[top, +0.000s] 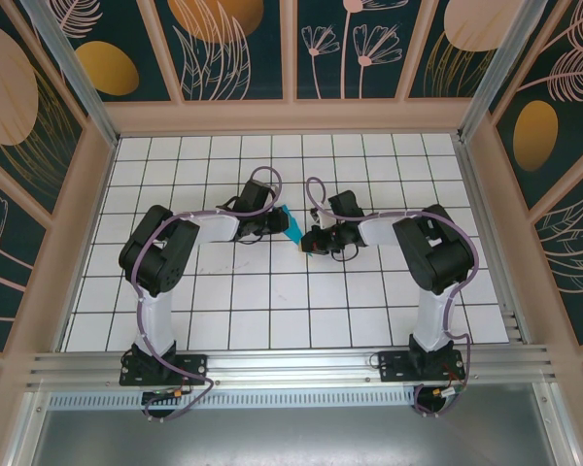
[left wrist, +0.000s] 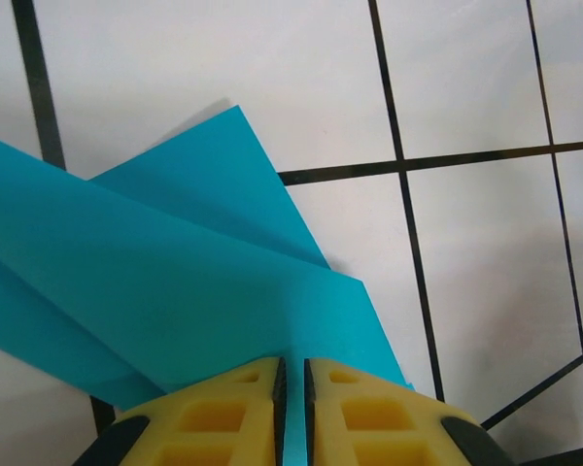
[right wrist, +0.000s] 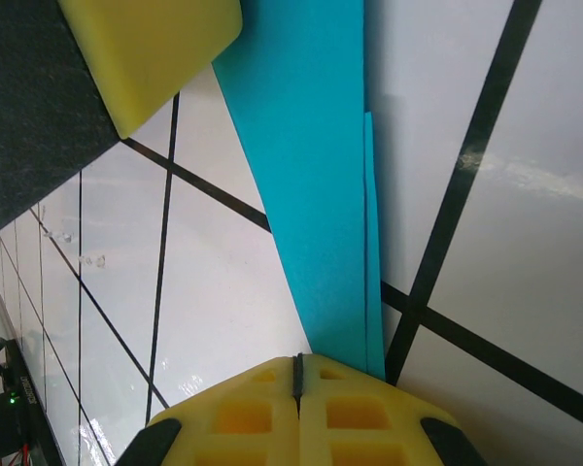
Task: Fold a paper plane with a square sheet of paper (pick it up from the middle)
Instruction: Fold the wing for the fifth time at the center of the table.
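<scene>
At the middle of the table point(top: 272, 301), the folded teal paper point(top: 290, 222) lies between two claws. The left gripper point(left wrist: 291, 367) stands slightly open over the paper and the right gripper point(right wrist: 297, 359) is clamped on its tip. An uneven pull could tear it or spring the creases.

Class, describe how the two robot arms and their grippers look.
The left arm and right arm have white links, bulky black joints and looping lilac cables. The left gripper and right gripper carry yellow fingers moulded with square recesses.
</scene>
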